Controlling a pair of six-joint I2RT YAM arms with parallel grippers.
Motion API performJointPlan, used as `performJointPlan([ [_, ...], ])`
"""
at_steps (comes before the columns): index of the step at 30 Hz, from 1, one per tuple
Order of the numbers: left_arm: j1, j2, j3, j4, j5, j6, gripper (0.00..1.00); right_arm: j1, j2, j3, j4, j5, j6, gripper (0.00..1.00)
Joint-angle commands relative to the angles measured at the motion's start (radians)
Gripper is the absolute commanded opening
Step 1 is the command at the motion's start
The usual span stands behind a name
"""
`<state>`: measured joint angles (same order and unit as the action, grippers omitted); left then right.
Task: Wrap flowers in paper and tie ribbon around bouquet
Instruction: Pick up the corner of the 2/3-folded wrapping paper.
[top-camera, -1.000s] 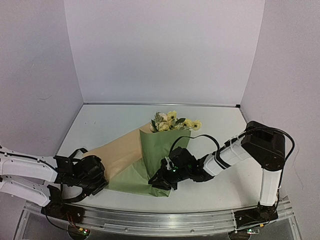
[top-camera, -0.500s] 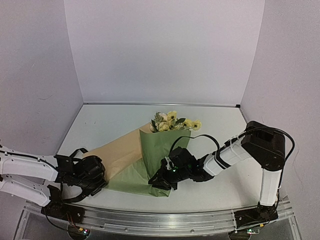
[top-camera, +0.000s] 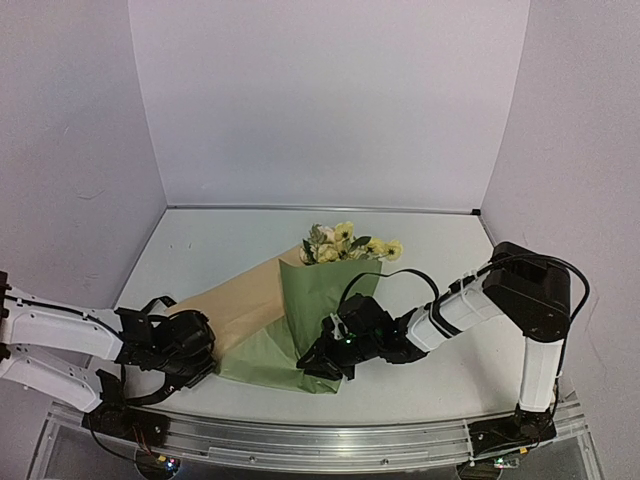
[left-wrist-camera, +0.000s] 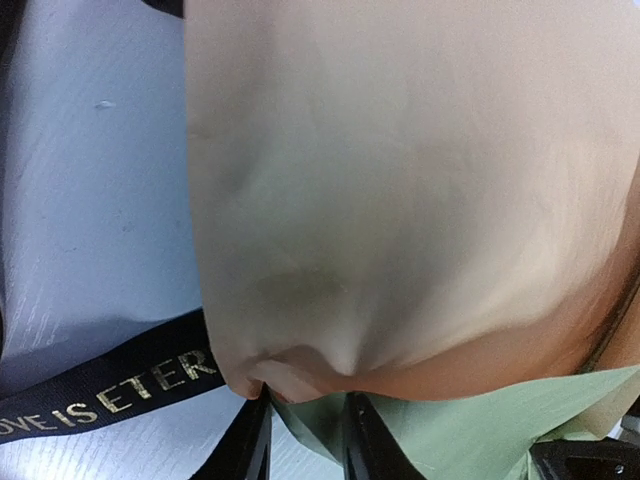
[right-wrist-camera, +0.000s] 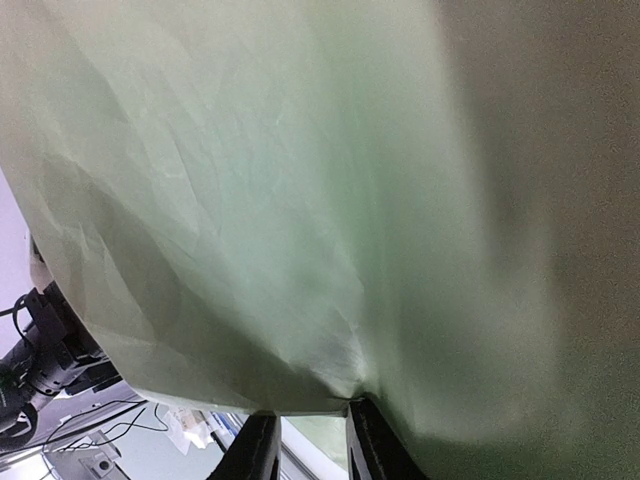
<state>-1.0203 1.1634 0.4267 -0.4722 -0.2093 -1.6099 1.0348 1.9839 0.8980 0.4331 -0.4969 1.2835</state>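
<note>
We see the paper lying on the white counter, near its front edge and running back toward the middle; an olive-green panel faces up at the centre, and a tan panel slants away to the left, its face up and running under the green. The flowers rest at the far end of the green panel; their pale yellow and cream heads stick out just past the paper's far edge, and the stems are hidden under it.

The left arm reaches in low from the left, and its dark head sits at the near left corner of the tan panel. In the left wrist view the left fingers stand narrow with a puckered fold of tan paper dipping between them; we cannot tell whether they press on it. The ribbon, black with pale lettering, lies flat on the counter just left of those fingers and passes under the edge of the tan panel.

The right arm bends down from the right toward the near end of the green panel. In the right wrist view the right fingers stand narrow, part open at the edge of the green paper; creases in the sheet run together near their tips. Green paper fills nearly all of that view; only some blurred dark gear shows at the lower left.
</note>
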Motion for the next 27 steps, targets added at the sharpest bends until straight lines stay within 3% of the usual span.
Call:
performJointPlan([
  [1,-0.003,0.034,-0.004,-0.013,0.004,0.019,0.17,0.003,-0.010,0.007,-0.104,0.035,-0.009,0.25],
  [5,-0.003,-0.008,0.012,-0.047,-0.018,0.041,0.01,0.003,-0.016,0.022,-0.126,0.034,-0.014,0.26],
  [17,-0.034,-0.127,0.168,-0.117,-0.145,0.280,0.00,0.003,-0.018,0.079,-0.288,0.046,-0.063,0.24],
  [27,-0.043,-0.114,0.184,-0.099,-0.140,0.332,0.00,0.010,-0.122,0.111,-0.334,0.005,-0.204,0.38],
])
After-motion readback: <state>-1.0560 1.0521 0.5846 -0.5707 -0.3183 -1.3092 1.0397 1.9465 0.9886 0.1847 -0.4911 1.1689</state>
